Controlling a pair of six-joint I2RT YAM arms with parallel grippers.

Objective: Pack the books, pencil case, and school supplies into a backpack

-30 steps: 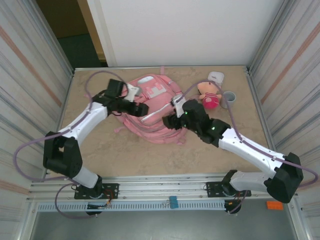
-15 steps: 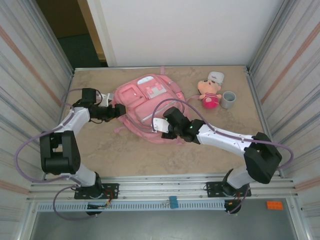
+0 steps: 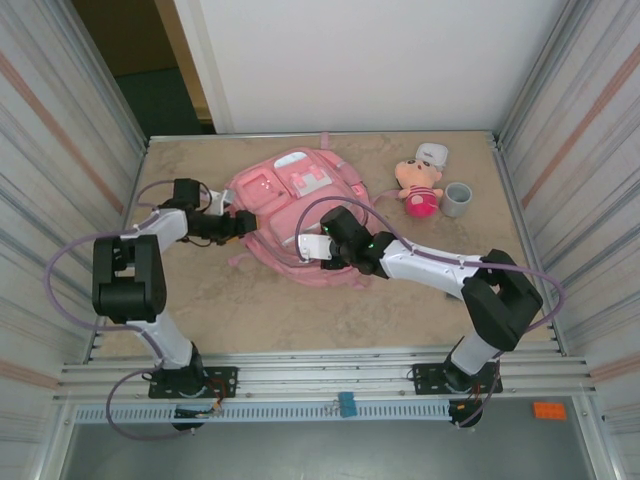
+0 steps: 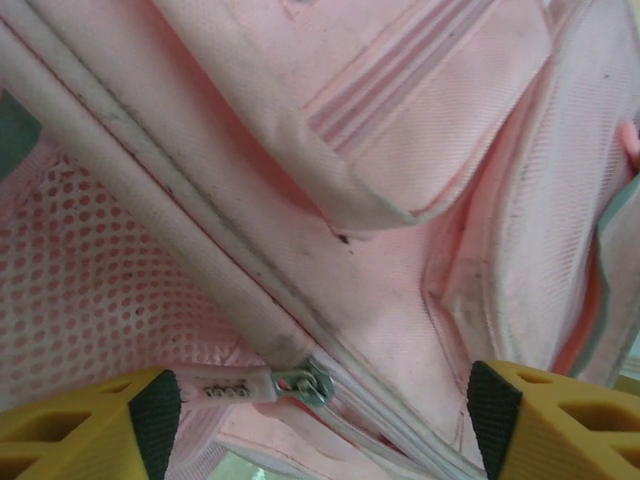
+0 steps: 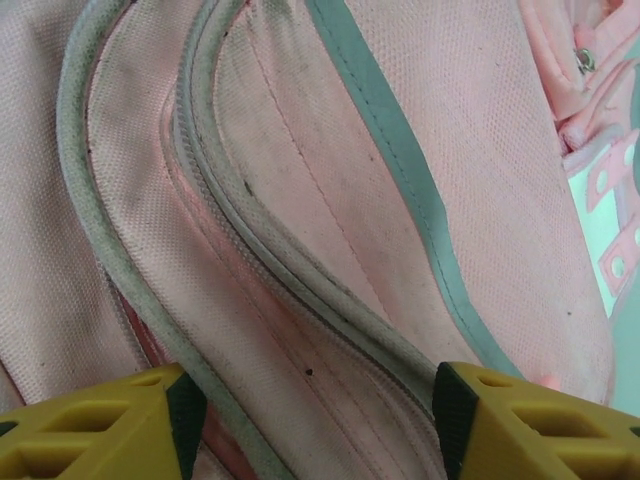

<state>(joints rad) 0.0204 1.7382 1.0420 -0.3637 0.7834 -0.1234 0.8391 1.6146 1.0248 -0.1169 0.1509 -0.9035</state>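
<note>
Looking down from the top camera, I see the pink backpack [image 3: 300, 190] lying flat on the table [image 3: 400, 310], left of centre and toward the far side. My right forearm covers part of its near edge. Its inside is hidden from me, and I cannot tell how far any zip is undone. Both wrist cameras sit so close to the fabric that seams, piping and mesh run off every edge.

In the left wrist view a metal zipper pull [image 4: 300, 383] with a pale tab lies between the fingers, close to the left one. Whether it touches that finger is hard to make out.

My left arm folds at the elbow near the left wall, and its wrist turns right. The left gripper [image 3: 240, 222] is at the backpack's left edge, its yellow fingers spread wide and holding nothing. My right arm bends high at the right and stretches low to the left. The right gripper [image 3: 308, 248] is over the backpack's near edge, its fingers apart astride a grey piped seam, gripping nothing.

A plush doll [image 3: 418, 188] and a grey cup [image 3: 457, 199] stand to the right of the backpack.
</note>
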